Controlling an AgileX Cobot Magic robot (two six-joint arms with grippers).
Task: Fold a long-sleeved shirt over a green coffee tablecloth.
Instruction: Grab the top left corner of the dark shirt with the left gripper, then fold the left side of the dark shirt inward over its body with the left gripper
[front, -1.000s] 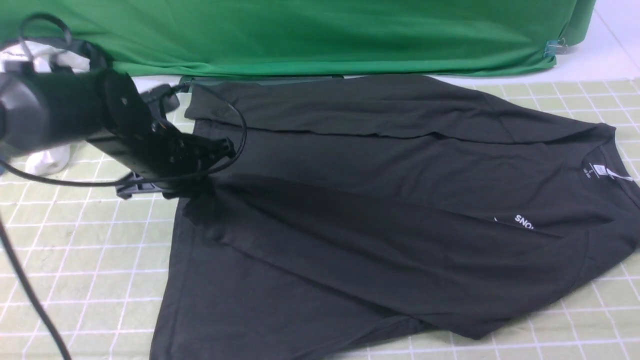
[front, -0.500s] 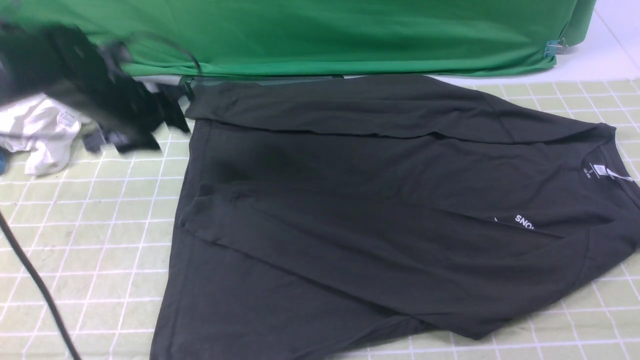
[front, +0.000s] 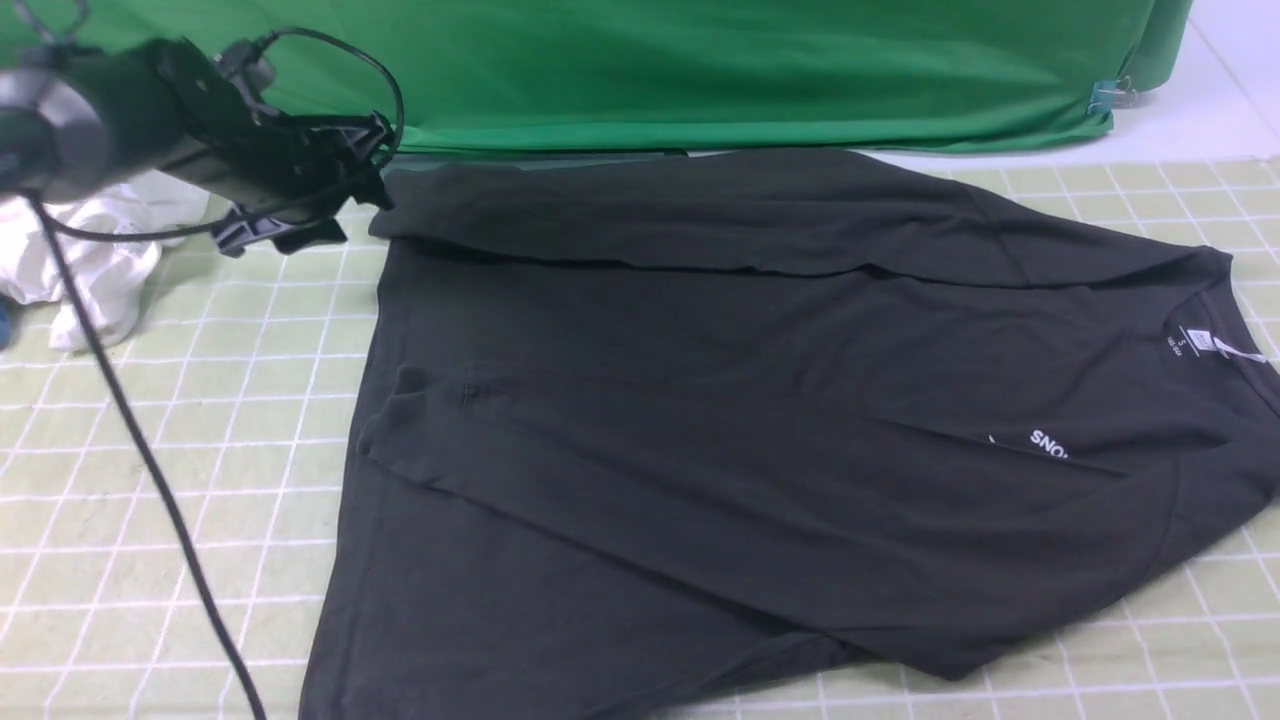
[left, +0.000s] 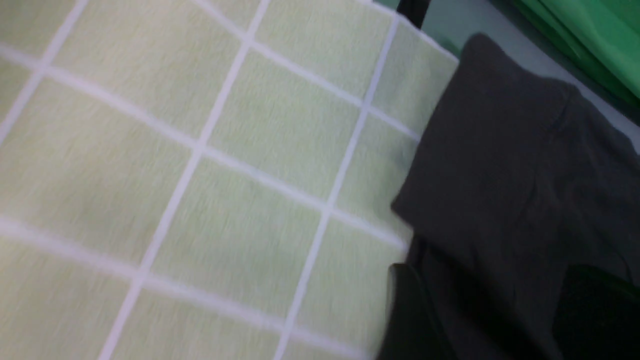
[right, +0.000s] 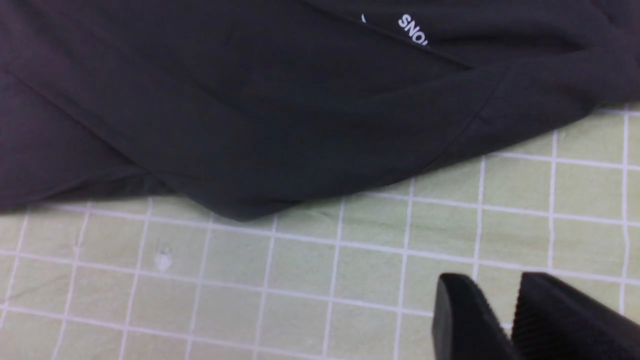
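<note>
My left gripper (front: 340, 185), jaws spread and empty, hangs at upper left by the corner of the large black long-sleeved shirt (front: 760, 400) lying mid-frame on the pale yellow-green grid-lined tablecloth (front: 150, 450); my right gripper (right: 492, 290), slightly parted, holds nothing above bare cloth.

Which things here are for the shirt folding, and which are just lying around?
For the job: black shirt, checked tablecloth.
Just lying about: white garment, plain green cloth, blue clip.
</note>
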